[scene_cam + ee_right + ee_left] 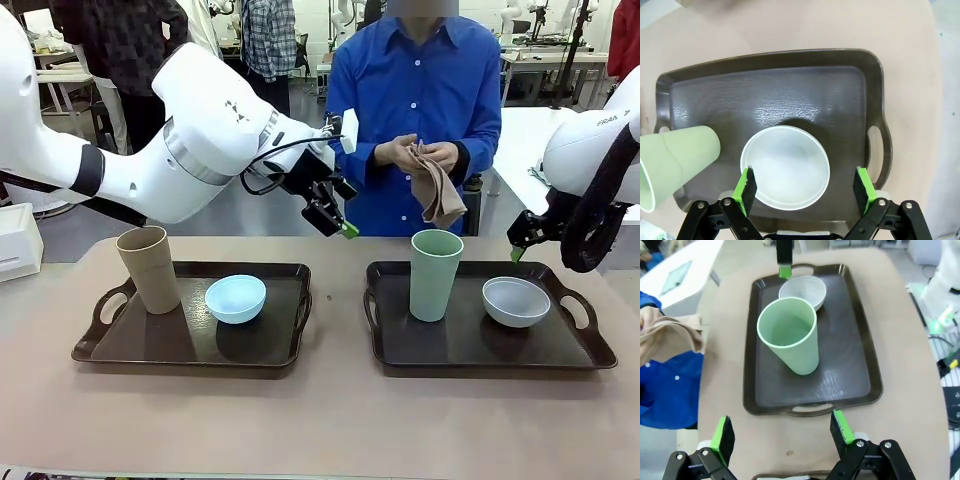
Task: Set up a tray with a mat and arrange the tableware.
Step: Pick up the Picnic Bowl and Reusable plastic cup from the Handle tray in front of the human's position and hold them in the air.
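On the left dark tray [120, 345] stand the tan-brown cup [150, 268] and the light blue bowl [236, 298]. The right tray [470, 345] holds the pale green cup [435, 274] and the whitish bowl [516, 301]. My left gripper [340, 222] hangs open in the air between the trays, looking down on the green cup [790, 335] and the whitish bowl [802, 290]. My right gripper [805, 182] is open, its fingers spread above the whitish bowl [785, 167], beside the green cup [675, 160]. The person holds a tan folded mat [435, 180] in both hands.
The person stands at the far side, behind the green cup. The mat [670, 337] shows at the left edge of the left wrist view. A strip of bare tan table [320, 420] runs in front of both trays.
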